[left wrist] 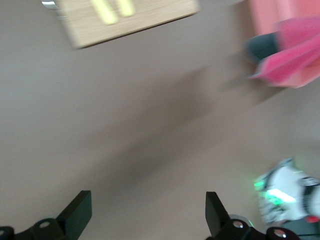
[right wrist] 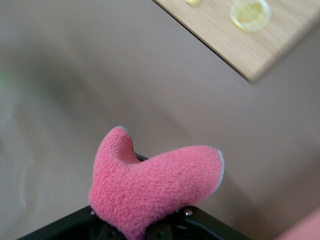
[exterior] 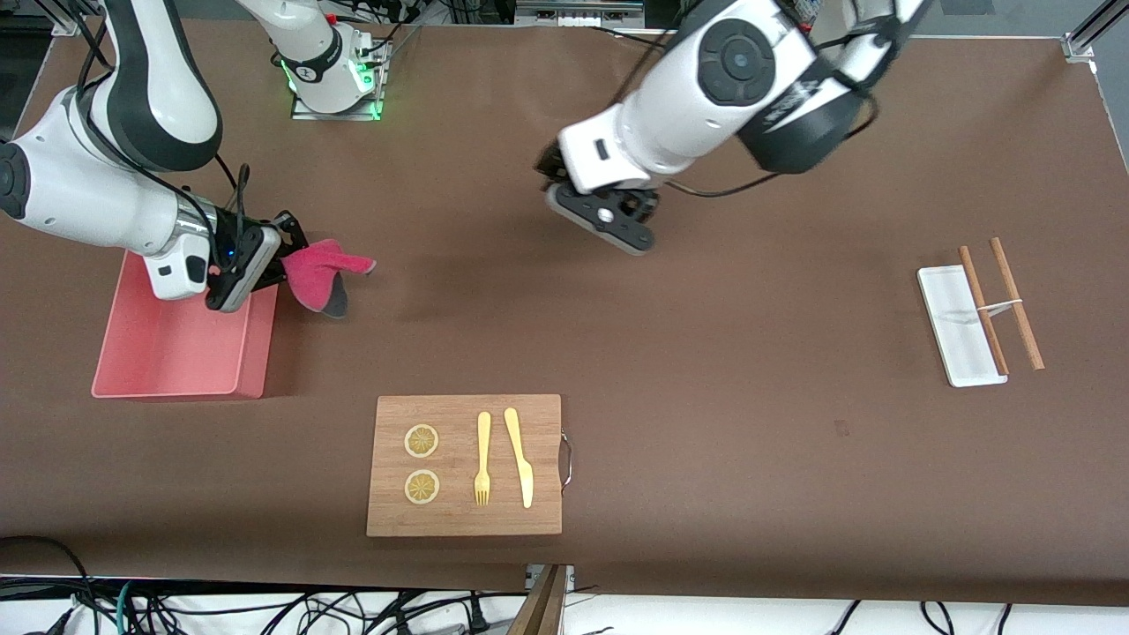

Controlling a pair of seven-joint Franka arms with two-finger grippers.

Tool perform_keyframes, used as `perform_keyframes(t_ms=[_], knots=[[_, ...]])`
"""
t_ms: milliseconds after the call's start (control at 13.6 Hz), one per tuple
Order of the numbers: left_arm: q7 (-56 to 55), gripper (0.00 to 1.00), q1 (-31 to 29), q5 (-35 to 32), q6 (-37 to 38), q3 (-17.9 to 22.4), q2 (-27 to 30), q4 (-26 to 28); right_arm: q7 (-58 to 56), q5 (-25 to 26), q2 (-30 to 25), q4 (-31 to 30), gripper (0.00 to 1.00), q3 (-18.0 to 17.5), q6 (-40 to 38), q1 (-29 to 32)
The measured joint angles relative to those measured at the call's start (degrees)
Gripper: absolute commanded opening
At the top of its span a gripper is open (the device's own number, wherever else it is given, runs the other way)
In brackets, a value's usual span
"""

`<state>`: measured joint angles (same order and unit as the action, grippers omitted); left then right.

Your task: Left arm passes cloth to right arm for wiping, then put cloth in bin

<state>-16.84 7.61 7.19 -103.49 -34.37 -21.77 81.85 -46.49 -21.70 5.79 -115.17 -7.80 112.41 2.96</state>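
Note:
The cloth [exterior: 322,269], pink with a dark grey underside, hangs from my right gripper [exterior: 287,242], which is shut on it beside the bin's wall and above the table. In the right wrist view the pink cloth [right wrist: 155,190] bulges out of the right gripper [right wrist: 145,225] and hides its fingertips. The bin [exterior: 176,353], a salmon-pink box, stands at the right arm's end of the table, partly under that arm. My left gripper [exterior: 564,190] hovers over bare table mid-way along, open and holding nothing; its two fingers [left wrist: 80,212] stand wide apart. The left wrist view shows the cloth [left wrist: 295,60] farther off.
A wooden board [exterior: 465,520] with two lemon slices, a yellow fork [exterior: 482,459] and a knife [exterior: 520,457] lies nearer the front camera. A white tray [exterior: 948,304] with two brown chopsticks [exterior: 1014,304] lies toward the left arm's end.

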Motion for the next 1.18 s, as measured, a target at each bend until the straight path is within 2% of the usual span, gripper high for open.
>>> perform_keyframes(t_ms=[147, 295, 368, 516, 663, 736, 884, 1178], knots=[[6.36, 1.0, -6.21, -4.64, 6.48, 0.21, 1.74, -0.11, 14.96, 5.62, -0.48, 0.03, 0.0, -0.18, -0.18, -0.07], [11.94, 1.0, -12.17, -9.18, 9.95, 1.11, 2.56, -1.07, 26.52, 9.27, -1.29, 0.03, 0.0, -0.4, -1.4, -0.1], [13.11, 1.0, -12.75, -11.37, 10.86, 3.47, 3.3, -1.92, 30.85, 9.96, -1.67, 0.03, 0.0, -0.43, -1.84, -0.11], [13.48, 1.0, -8.64, -11.81, 12.17, 12.8, 7.01, -2.0, 37.95, 11.41, -2.46, 0.05, 0.0, -0.42, -2.31, -0.1], [13.5, 1.0, -3.98, -9.2, 12.65, 23.15, 11.37, 0.21, 42.57, 14.89, -3.8, 0.08, 0.0, -0.25, -3.14, 0.23], [13.71, 1.0, -2.91, -7.77, 12.66, 26.83, 13.25, 2.02, 43.46, 17.44, -4.58, 0.12, 0.0, -0.15, -3.78, 0.81], [13.91, 1.0, -2.32, -6.49, 12.19, 30.32, 16.41, 6.24, 43.89, 20.93, -6.09, 0.32, 0.0, 0.11, -5.4, 1.99], [13.78, 1.0, -2.32, -5.89, 11.49, 30.76, 19.09, 10.45, 44.68, 21.3, -6.84, 0.27, 0.0, -0.02, -7.16, 2.29]])
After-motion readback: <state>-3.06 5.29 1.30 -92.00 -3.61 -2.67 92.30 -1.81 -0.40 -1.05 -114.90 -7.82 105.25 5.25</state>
